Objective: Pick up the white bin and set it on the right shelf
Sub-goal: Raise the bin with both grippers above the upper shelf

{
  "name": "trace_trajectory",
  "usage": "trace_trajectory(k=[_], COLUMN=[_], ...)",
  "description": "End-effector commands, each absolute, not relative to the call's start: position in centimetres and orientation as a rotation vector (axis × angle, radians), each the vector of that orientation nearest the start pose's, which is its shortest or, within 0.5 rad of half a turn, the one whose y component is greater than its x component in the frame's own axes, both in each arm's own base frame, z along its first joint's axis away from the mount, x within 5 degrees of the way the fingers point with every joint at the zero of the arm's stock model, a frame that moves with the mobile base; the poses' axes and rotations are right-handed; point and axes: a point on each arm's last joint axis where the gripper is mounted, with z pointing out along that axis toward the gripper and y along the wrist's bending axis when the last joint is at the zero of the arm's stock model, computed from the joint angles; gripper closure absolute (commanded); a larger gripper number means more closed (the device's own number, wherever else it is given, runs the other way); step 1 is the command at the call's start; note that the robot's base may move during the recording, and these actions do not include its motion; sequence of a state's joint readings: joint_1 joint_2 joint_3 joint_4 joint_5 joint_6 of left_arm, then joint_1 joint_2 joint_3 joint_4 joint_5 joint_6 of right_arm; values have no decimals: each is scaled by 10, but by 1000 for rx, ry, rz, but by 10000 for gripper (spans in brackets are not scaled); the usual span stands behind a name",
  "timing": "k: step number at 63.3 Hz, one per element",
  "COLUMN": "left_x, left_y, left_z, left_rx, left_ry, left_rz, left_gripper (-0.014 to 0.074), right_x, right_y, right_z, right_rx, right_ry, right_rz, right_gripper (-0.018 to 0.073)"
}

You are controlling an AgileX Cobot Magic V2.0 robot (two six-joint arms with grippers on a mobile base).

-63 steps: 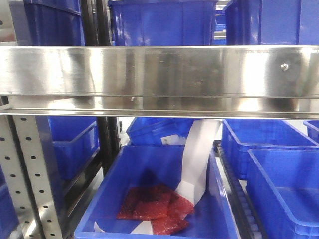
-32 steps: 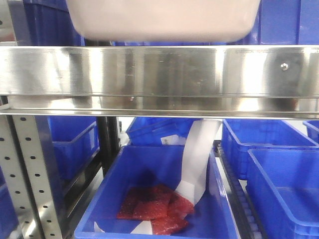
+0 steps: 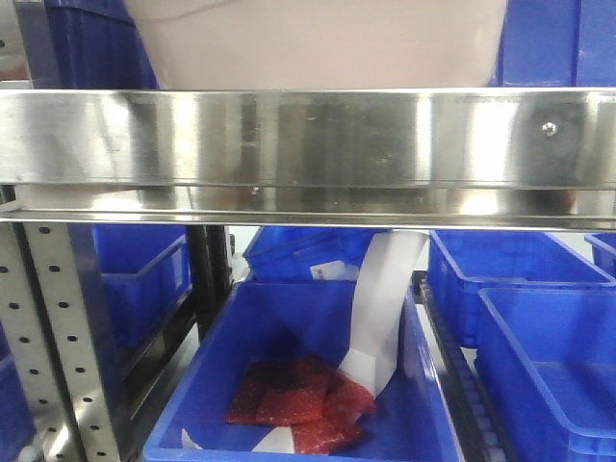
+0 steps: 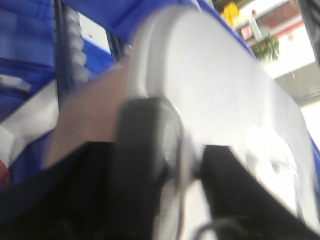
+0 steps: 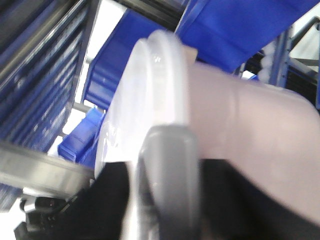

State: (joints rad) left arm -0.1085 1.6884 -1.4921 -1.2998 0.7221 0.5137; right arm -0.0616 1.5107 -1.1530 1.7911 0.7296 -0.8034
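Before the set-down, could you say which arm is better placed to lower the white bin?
Neither alone: left tool and right tool each clamp the rim of the white bin, whose base is hidden behind the rail of the upper shelf, so both should probably lower together.

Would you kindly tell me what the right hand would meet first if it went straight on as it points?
The right hand grips the white bin; beyond the bin, a blue crate seems next in line, though blur leaves depth unclear.
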Motion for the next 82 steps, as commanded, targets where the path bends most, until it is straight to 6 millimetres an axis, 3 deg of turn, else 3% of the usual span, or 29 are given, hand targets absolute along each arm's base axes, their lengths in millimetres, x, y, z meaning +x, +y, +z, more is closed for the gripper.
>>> trace_trajectory(k=[1, 28, 43, 60, 73, 76, 82], left_x=[357, 358, 356, 342, 322, 315, 299], left_y=[-116, -112, -106, -96, -88, -87, -83], left_z=[404, 393, 395, 418, 436, 442, 457], left_rx=[29, 128, 169, 209, 297, 314, 339], left_ry=[1949, 2035, 2041, 1970, 1935, 1921, 1880], left_rz=[-1330, -1132, -997, -834, -681, -655, -618], left_gripper=[168, 149, 149, 155, 157, 157, 204], right_x=[324, 326, 328, 326, 312, 305, 290], right_y=[53, 39, 29, 25, 25, 25, 27], right_z=[394, 387, 401, 422, 438, 444, 458], right_rx=[248, 156, -21, -206, -254, -263, -280], right_ry=[1622, 1692, 1770, 1824, 1801, 1784, 1744], right_rz=[1491, 1275, 1030, 772, 689, 678, 662], right_gripper=[-91, -75, -75, -74, -69, -41, 150])
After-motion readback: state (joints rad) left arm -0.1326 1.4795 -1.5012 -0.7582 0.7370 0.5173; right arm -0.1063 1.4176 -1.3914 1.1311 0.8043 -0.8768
